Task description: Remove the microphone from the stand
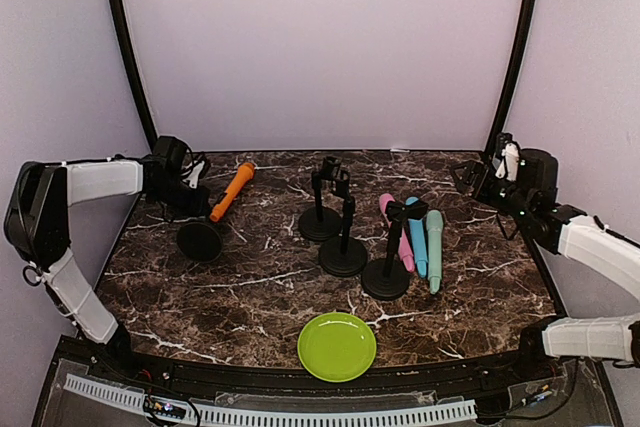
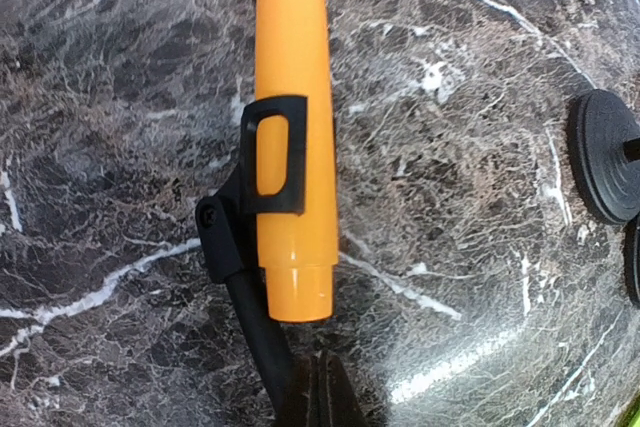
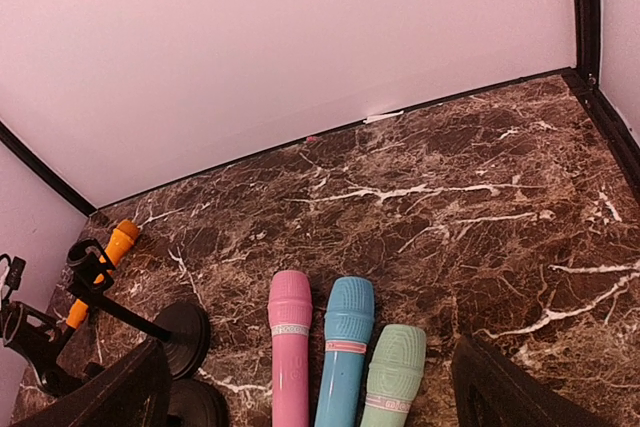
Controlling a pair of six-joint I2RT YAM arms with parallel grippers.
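Observation:
An orange microphone (image 1: 232, 192) sits tilted in the black clip (image 2: 272, 157) of a stand whose round base (image 1: 199, 241) rests at the left of the marble table. In the left wrist view the microphone (image 2: 292, 97) runs up the frame, with the stand's rod (image 2: 255, 327) slanting down beside it. My left gripper (image 2: 325, 392) is shut just below the microphone's tail end, to the right of the rod, with nothing seen between its fingers. My right gripper (image 3: 308, 347) hangs open far to the right (image 1: 478, 179), above the table.
Three empty black stands (image 1: 320, 222) (image 1: 343, 255) (image 1: 386, 277) cluster mid-table. Pink (image 1: 397, 232), blue (image 1: 417, 237) and green (image 1: 434, 250) microphones lie side by side to their right. A green plate (image 1: 337, 346) rests near the front edge.

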